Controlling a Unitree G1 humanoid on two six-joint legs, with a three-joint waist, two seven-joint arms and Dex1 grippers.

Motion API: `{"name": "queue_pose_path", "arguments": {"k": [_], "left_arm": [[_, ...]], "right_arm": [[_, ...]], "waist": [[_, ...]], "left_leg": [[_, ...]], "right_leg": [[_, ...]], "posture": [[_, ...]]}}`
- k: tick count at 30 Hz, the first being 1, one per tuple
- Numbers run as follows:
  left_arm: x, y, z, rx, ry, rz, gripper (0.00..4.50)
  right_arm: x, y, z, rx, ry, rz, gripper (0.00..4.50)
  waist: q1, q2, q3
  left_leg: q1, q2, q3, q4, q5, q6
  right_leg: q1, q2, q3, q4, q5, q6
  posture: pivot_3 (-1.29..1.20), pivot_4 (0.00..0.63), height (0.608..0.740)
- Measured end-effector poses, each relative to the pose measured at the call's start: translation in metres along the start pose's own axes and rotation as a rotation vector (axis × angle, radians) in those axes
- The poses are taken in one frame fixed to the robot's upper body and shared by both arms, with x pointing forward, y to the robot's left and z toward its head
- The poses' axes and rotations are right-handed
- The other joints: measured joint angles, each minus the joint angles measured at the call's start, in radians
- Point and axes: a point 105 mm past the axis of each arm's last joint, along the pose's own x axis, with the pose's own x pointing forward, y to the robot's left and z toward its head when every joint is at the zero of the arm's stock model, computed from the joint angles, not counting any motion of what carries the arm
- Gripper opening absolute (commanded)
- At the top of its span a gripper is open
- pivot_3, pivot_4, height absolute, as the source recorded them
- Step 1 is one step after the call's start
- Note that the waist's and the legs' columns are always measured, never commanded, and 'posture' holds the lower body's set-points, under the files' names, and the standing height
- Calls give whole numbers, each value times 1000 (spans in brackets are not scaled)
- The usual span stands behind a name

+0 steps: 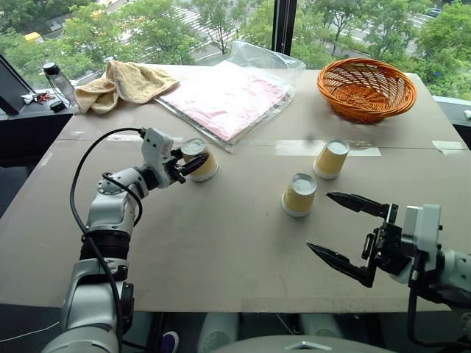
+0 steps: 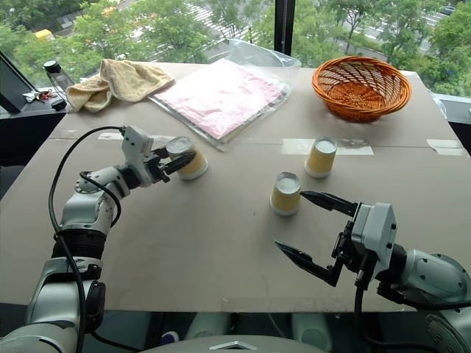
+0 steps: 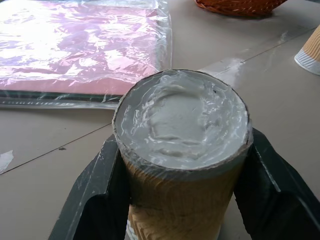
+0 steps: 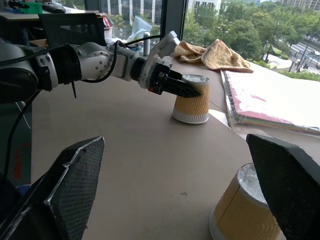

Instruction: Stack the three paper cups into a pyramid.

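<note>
Yellow-tan ribbed paper cup (image 1: 199, 159), upside down on the grey table (image 1: 221, 243) near the pink plastic-wrapped packet (image 1: 224, 99); left gripper (image 1: 190, 165) clamped on it. Two more cups (image 1: 299, 194) (image 1: 330, 159) stand apart mid-table. Right gripper (image 1: 346, 234) wide open, empty. Risks: thin wall crushing under squeeze; carried cup knocking the others.

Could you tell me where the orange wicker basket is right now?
The orange wicker basket sits at the table's far right, beyond the two free ribbed yellow-tan paper cups.
</note>
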Motion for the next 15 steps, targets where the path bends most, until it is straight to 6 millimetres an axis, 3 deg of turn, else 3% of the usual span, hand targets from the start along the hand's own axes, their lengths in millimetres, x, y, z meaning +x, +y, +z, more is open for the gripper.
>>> {"name": "queue_pose_path", "arguments": {"k": [4, 5, 9, 15], "left_arm": [[5, -47, 15, -40, -50, -269, 2228], [10, -63, 15, -40, -36, -350, 2228], [21, -91, 2, -54, -4, -479, 2228], [32, -106, -15, 8, 36, -539, 2228]], "right_arm": [[-1, -1, -1, -6, -4, -20, 4500], [-1, -1, -2, -13, -2, -26, 4500], [-3, 0, -8, -13, 26, -55, 4500], [-5, 3, -12, -13, 46, -99, 4500]], "waist": [[0, 0, 0], [0, 0, 0], [0, 0, 0], [1, 0, 0]], "left_leg": [[1, 0, 0, 0, 0, 0], [1, 0, 0, 0, 0, 0], [1, 0, 0, 1, 0, 0], [1, 0, 0, 1, 0, 0]], "right_leg": [[0, 0, 0, 0, 0, 0], [0, 0, 0, 0, 0, 0], [1, 0, 0, 0, 0, 0], [1, 0, 0, 0, 0, 0]], "posture": [[0, 150, 740], [0, 150, 740], [0, 150, 740], [0, 150, 740]]}}
